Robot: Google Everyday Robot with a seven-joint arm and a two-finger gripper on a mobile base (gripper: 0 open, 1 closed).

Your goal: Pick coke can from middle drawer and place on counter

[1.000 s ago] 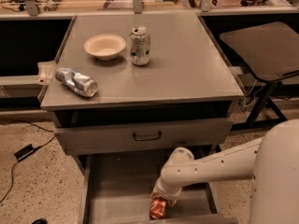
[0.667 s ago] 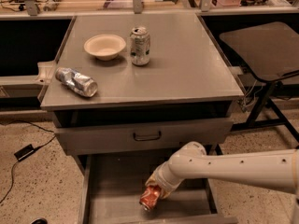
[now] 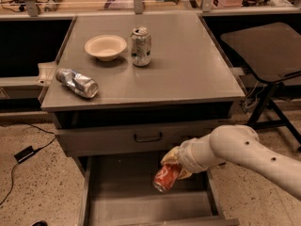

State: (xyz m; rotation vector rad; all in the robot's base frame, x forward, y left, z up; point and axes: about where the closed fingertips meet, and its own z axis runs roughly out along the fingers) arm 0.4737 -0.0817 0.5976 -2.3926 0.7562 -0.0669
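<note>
Jaws clamped on the coke can (image 3: 164,179), and the gripper (image 3: 174,166) has it by the upper end, the can tilted with its lower silver end pointing down and left. It hangs off the floor of the middle drawer (image 3: 127,192), which stands pulled out below the front edge of the counter (image 3: 188,69), so the can sits well beneath the counter, a little right of its middle. Between can and counter is the shut drawer with the dark loop handle (image 3: 148,137), its front face just above the gripper. That face and the counter's front lip are what stand overhead. The white arm (image 3: 244,154) comes in low from beyond the counter's front right corner. Up on the counter, a white-and-green can (image 3: 140,46) stands upright near the back middle, a pale bowl (image 3: 106,46) sits near it toward the counter's left side, not touching it, and a silver-blue can (image 3: 76,82) lies on its side at the counter's front left. Off the counter's right side is a dark flat-topped stand (image 3: 263,46). Off its left, down on the speckled floor, is a black cable block (image 3: 23,153). Against the frame a moment back, the coke can is higher and farther right, up from near the drawer floor toward the handled drawer. Bowl and both cans on the counter lie just as they did.
</note>
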